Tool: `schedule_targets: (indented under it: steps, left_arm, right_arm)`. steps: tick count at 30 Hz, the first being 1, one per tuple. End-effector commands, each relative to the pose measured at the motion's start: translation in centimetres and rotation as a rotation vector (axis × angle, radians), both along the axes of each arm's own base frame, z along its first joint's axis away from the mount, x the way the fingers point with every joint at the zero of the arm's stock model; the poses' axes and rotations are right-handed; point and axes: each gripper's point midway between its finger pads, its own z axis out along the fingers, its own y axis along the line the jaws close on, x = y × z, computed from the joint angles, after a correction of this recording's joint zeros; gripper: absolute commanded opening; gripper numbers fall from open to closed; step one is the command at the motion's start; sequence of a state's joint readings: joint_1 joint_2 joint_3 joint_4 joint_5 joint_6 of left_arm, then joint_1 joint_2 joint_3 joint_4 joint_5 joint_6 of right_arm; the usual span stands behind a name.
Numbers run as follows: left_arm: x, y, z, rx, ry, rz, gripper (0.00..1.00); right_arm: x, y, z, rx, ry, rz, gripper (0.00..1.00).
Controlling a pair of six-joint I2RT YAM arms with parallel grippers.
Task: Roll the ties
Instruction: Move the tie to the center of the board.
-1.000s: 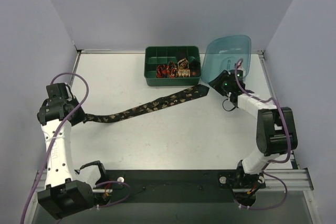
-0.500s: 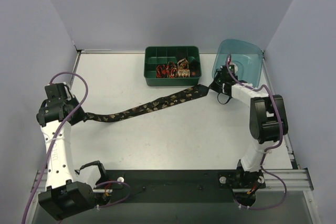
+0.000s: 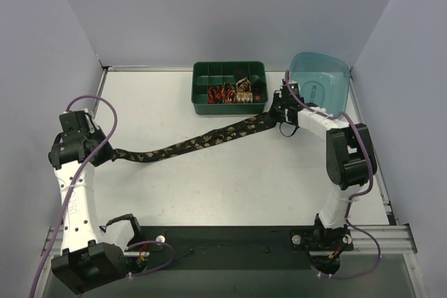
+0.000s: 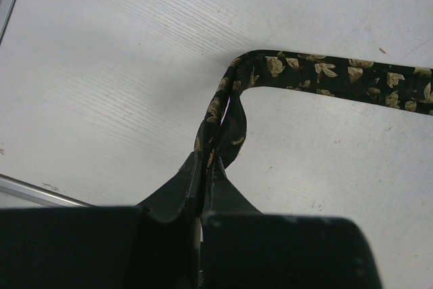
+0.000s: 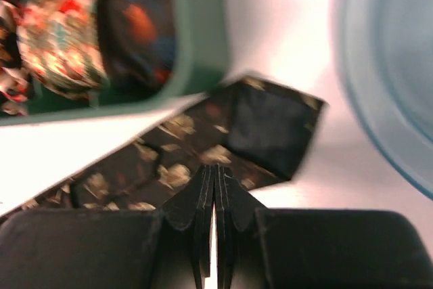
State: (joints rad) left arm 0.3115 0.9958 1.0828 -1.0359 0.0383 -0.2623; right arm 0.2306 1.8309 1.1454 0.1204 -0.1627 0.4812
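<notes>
Black tie (image 3: 202, 142), gold leaves; green tray (image 3: 230, 65); teal tub (image 3: 328, 78).

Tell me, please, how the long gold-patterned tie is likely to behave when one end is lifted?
Probably floppy: the long tie buckles into a soft fold where the left gripper pinches it, so it should drape. Likely light, being thin, flat fabric. Lying flat, it seems unlikely to roll.
</notes>
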Motion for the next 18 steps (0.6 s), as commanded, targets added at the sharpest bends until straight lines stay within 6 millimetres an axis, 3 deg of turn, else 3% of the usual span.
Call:
schedule_targets:
  steps: [1, 7, 11, 18]
  left_arm:
    - [0.9, 0.1, 0.9, 0.001, -0.068, 0.0, 0.0]
    - [1.3, -0.5, 1.3, -0.025, -0.1, -0.017, 0.0]
    - [1.8, -0.9, 1.3, -0.05, -0.122, -0.028, 0.0]
    - [3.2, -1.2, 1.4, -0.078, -0.17, -0.041, 0.0]
  right_arm:
    - [1.4, 0.7, -0.7, -0.081, 0.064, 0.02, 0.01]
    - [0.8, 0.7, -3.9, -0.165, 0.219, 0.016, 0.0]
    - [-0.5, 0.3, -4.2, -0.23, 0.248, 0.018, 0.0]
    - [-3.6, -2.1, -4.7, -0.4, 0.384, 0.016, 0.0]
